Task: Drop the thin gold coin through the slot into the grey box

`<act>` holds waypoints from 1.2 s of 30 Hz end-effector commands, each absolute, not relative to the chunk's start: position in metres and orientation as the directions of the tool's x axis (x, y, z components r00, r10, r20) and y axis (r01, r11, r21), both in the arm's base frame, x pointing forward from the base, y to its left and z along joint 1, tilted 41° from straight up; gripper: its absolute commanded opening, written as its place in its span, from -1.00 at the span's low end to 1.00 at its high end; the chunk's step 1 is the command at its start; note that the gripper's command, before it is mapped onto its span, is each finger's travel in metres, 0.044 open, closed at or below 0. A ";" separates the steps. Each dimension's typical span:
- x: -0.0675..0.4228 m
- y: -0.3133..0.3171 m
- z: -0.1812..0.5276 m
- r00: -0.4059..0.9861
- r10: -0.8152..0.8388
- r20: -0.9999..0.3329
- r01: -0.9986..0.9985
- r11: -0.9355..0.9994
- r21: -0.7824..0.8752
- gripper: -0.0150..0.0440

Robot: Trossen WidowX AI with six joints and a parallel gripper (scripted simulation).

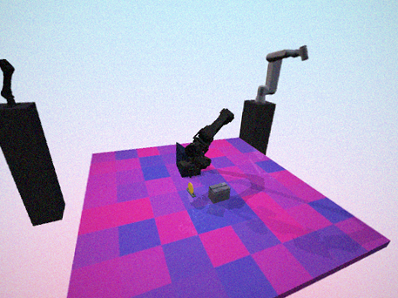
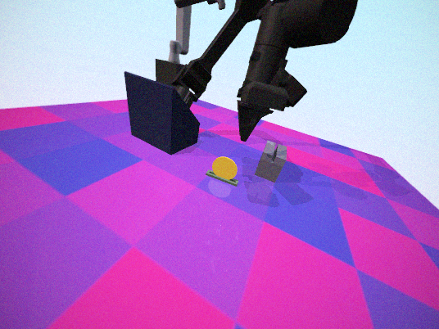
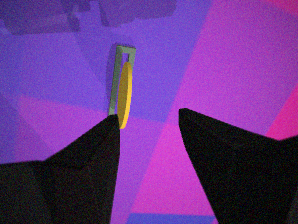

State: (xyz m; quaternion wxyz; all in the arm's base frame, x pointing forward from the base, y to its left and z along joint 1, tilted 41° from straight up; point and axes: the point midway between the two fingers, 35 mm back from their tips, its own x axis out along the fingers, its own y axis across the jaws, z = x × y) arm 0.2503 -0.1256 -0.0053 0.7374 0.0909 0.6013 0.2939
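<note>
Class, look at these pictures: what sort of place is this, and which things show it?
Probably a robot test stage: a pink-and-purple checkered platform, a dark arm above a gold coin and a slotted grey box, and dark pedestals holding other arms.
</note>
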 end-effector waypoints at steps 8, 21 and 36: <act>0.229 -0.132 -0.002 0.091 0.640 -0.763 -0.095 0.768 0.633 0.05; 0.233 -0.102 -0.040 0.092 0.641 -0.762 -0.096 0.768 0.634 0.05; 0.237 -0.091 -0.055 0.092 0.640 -0.763 -0.096 0.768 0.633 0.05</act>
